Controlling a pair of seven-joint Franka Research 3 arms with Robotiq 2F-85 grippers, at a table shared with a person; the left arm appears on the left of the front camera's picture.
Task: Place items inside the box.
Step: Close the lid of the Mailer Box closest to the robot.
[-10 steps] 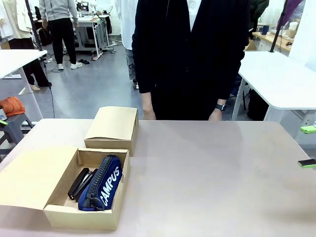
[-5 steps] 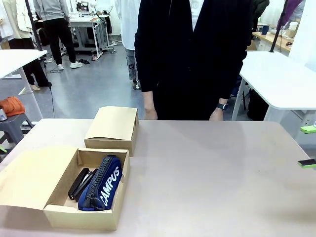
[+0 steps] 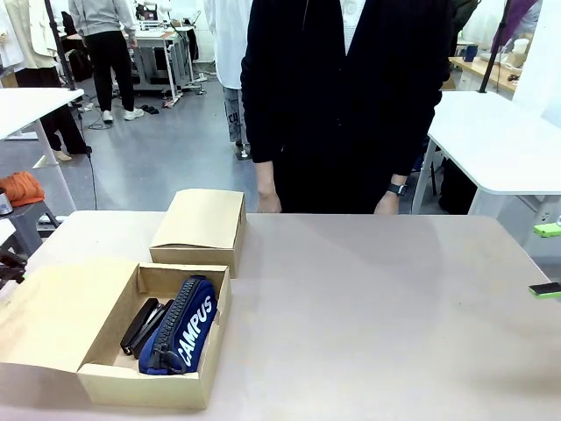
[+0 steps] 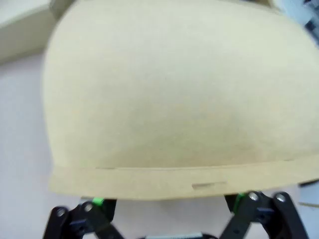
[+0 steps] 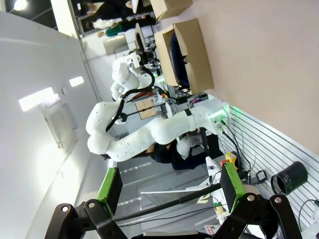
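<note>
Your left gripper (image 4: 167, 219) hung spread wide, empty, over open flap. Box (image 3: 110, 377) at 7 o'clock held stapler (image 3: 140, 324) and navy pencil case (image 3: 186, 326). Right gripper (image 5: 169, 186) stood wide, empty.

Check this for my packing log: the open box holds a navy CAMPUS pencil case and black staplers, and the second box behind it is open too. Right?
Not quite. The front view shows the second box closed, its lid down flat. The rest holds: the open box contains the navy CAMPUS pencil case with black staplers beside it.
</note>
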